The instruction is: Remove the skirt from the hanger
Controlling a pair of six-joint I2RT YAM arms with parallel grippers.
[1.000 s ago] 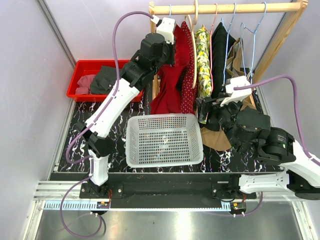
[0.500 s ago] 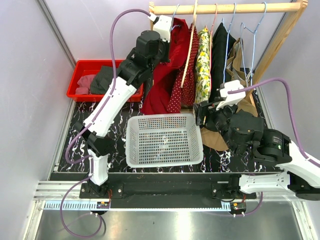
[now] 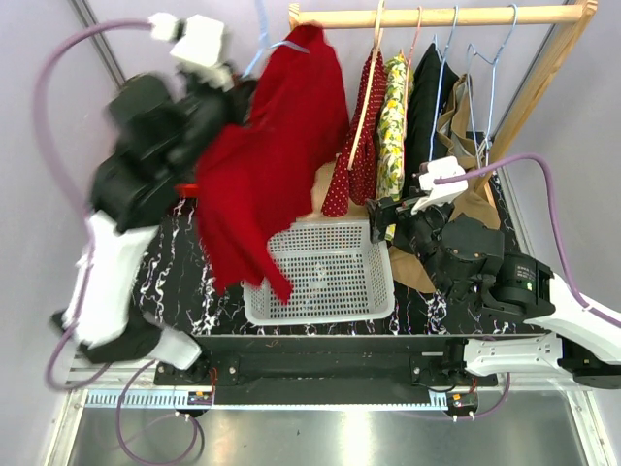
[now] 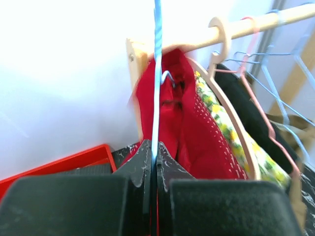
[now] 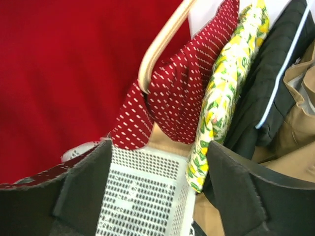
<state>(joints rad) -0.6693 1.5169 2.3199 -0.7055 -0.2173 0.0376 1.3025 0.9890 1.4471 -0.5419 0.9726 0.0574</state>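
The red skirt (image 3: 277,146) hangs on a blue wire hanger (image 3: 264,44), off the wooden rail (image 3: 437,16) and to its left, its hem draped over the white basket's left side. My left gripper (image 3: 238,92) is shut on the hanger's wire. The left wrist view shows the jaws (image 4: 153,157) pinching the blue wire (image 4: 156,73), with red cloth (image 4: 155,110) behind. My right gripper (image 3: 383,221) is open and empty at the basket's back right corner. In the right wrist view (image 5: 158,145) the skirt (image 5: 64,73) fills the left.
The white basket (image 3: 330,277) sits mid-table. On the rail hang a red polka-dot garment (image 3: 359,155) on a wooden hanger, a floral one (image 3: 391,126), a black one (image 3: 427,97), tan cloth (image 3: 461,112) and bare wire hangers (image 3: 490,68).
My left arm has swung up and far to the left, lifting the hanger with the red skirt off the rail. The right gripper has edged slightly left.
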